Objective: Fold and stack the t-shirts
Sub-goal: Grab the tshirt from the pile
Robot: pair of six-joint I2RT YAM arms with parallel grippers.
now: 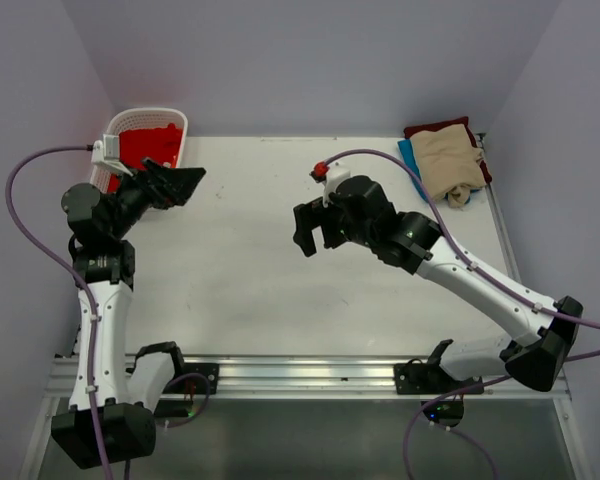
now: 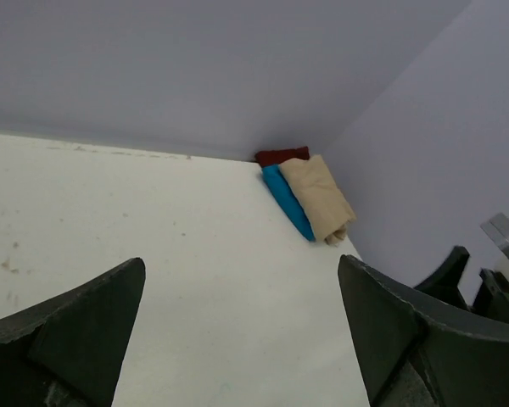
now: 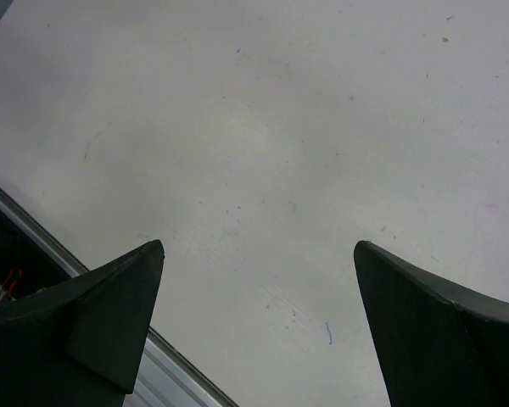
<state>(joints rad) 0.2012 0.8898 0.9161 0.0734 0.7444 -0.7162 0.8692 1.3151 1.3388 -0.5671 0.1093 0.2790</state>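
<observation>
A white table (image 1: 240, 280) stands between pale lilac walls (image 1: 310, 60). At its far left corner a white basket (image 1: 145, 114) holds a crumpled red shirt (image 1: 152, 145). At the far right corner lies a pile of folded shirts. The beige shirt (image 1: 448, 165) is on top, the blue shirt (image 1: 408, 155) shows along its left edge, and the maroon shirt (image 1: 438, 128) shows on the wall side. The left gripper (image 1: 185, 185) hangs just beside the basket, jaws spread wide, holding nothing. The right gripper (image 1: 317, 240) hangs above the bare middle of the table, jaws equally wide and empty.
</observation>
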